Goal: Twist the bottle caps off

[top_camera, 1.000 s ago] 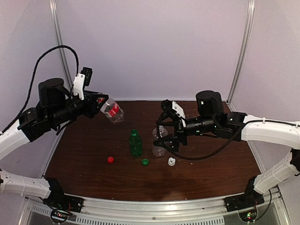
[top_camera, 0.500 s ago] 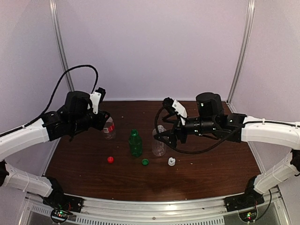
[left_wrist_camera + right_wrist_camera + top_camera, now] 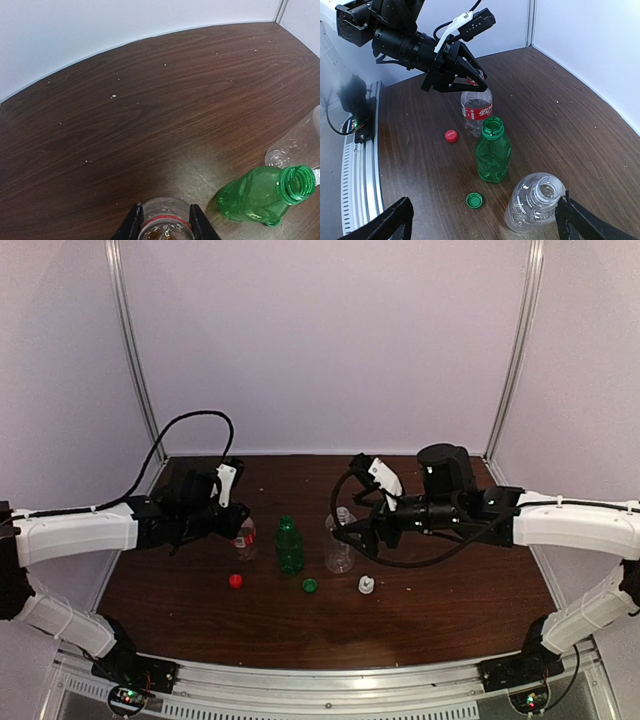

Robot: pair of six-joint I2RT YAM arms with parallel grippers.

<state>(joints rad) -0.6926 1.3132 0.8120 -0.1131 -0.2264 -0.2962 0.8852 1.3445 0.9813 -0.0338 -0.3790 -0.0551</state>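
My left gripper [image 3: 240, 523] [image 3: 166, 228] is shut on the neck of the short clear bottle with a red label [image 3: 245, 540] [image 3: 478, 111]. That bottle is upright at table level, left of the green bottle [image 3: 289, 546] [image 3: 492, 156]. The taller clear bottle [image 3: 339, 543] [image 3: 535, 202] stands to the right of the green one. All three mouths are uncapped. The red cap [image 3: 235, 580] [image 3: 451, 135], the green cap [image 3: 309, 586] [image 3: 474, 200] and the white cap [image 3: 366, 585] lie loose on the table. My right gripper [image 3: 354, 540] [image 3: 485, 222] hangs open by the clear bottle, holding nothing.
The brown table [image 3: 450, 610] is closed in by white walls at the back and sides, with metal posts [image 3: 128, 350] in the corners. A metal rail [image 3: 330, 680] runs along the near edge. The left arm's cable [image 3: 180, 430] loops above its wrist.
My left arm has swung down and to the right, bringing the red-label bottle from a tilted hold in the air to upright beside the green bottle. The right arm barely moved.
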